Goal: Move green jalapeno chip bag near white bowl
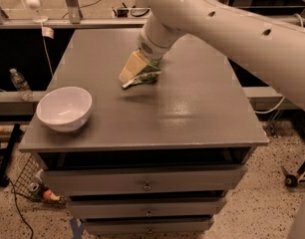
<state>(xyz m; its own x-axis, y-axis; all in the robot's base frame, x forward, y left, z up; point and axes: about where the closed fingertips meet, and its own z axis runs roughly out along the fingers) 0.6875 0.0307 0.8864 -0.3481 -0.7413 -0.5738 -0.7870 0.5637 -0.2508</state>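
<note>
The green jalapeno chip bag [144, 77] is a small wrinkly green bag lying just behind the middle of the grey table top [192, 108]. My gripper [134, 66], with tan fingers, comes down from the big white arm [217, 19] and is open over the bag's upper part. The white bowl [64, 108] is round and glossy and stands near the table's front left corner, about a bowl's width to the left of and in front of the bag.
The table is a drawer cabinet with several drawers [147, 183] at the front. A plastic bottle [19, 83] stands on a lower ledge to the left. Cables and small items lie on the floor at the lower left [38, 190].
</note>
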